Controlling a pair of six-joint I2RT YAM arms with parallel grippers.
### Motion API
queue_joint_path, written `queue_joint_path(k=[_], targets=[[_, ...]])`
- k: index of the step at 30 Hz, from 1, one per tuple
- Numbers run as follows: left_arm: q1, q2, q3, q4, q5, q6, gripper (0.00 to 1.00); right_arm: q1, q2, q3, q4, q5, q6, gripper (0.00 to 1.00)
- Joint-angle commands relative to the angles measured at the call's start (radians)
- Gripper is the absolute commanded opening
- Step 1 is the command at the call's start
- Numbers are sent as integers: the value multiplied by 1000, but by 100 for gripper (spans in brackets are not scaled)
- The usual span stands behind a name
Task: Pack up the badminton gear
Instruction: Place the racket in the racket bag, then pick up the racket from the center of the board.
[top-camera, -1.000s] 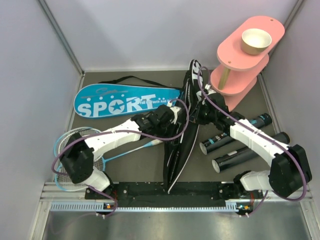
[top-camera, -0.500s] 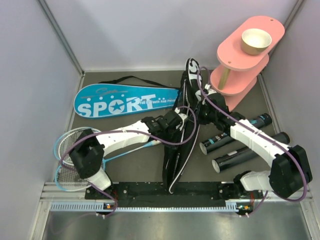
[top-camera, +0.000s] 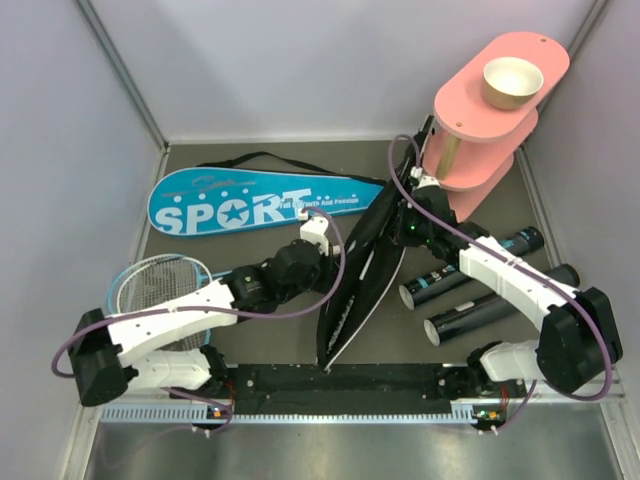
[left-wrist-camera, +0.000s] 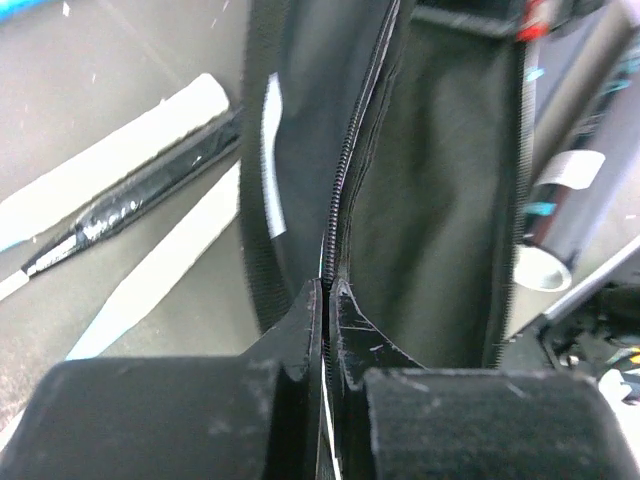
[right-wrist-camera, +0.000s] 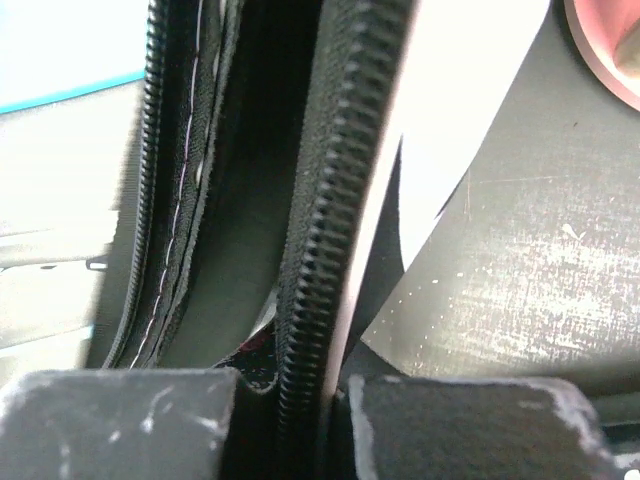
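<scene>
Black bag (top-camera: 350, 290) lies mid-table between the arms, unzipped. Left gripper (left-wrist-camera: 325, 300) pinches one zipper edge and right gripper (right-wrist-camera: 295, 390) pinches the other. Best move, I'd judge: pull the edges apart evenly and gently so the mouth gapes for a racket (top-camera: 150, 290).

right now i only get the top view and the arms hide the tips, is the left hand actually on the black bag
observer: yes, the left wrist view shows the left hand shut on the black bag's zipper edge
operator: and the right hand
observer: the right wrist view shows the right hand shut on a row of zipper teeth on that bag
operator: bag open at all
observer: yes, the left wrist view looks into a dark gap between its sides, nothing inside where i can see
</scene>
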Motion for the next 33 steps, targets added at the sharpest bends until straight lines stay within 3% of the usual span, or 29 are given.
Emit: queue_joint_path(k=[1,6,8,9,12,19,23,27,33], targets=[[17,77,-3,19,-76,-97,0,4,16,97,32,28,-30,0],[88,89,3,-33,109,-128,2,3,17,148,4,34,-63,0],[103,45,-32,-7,151,-135,17,1,37,155,-6,34,-77,0],[114,19,-78,11,161,-148,42,-1,43,155,-6,32,-89,0],[196,-91,-144,-36,192,-203,63,-4,56,148,-8,34,-105,0],[569,-213,-182,-272,235,-373,66,-4,57,146,-3,3,-109,0],[785,-274,-312,-159,324,-566,66,-5,47,134,9,-14,-109,0],[853,-343,-528,116,367,-820,72,-5,40,120,15,-26,-105,0],[855,-380,-667,215,192,-988,66,-4,34,106,32,-46,-96,0]])
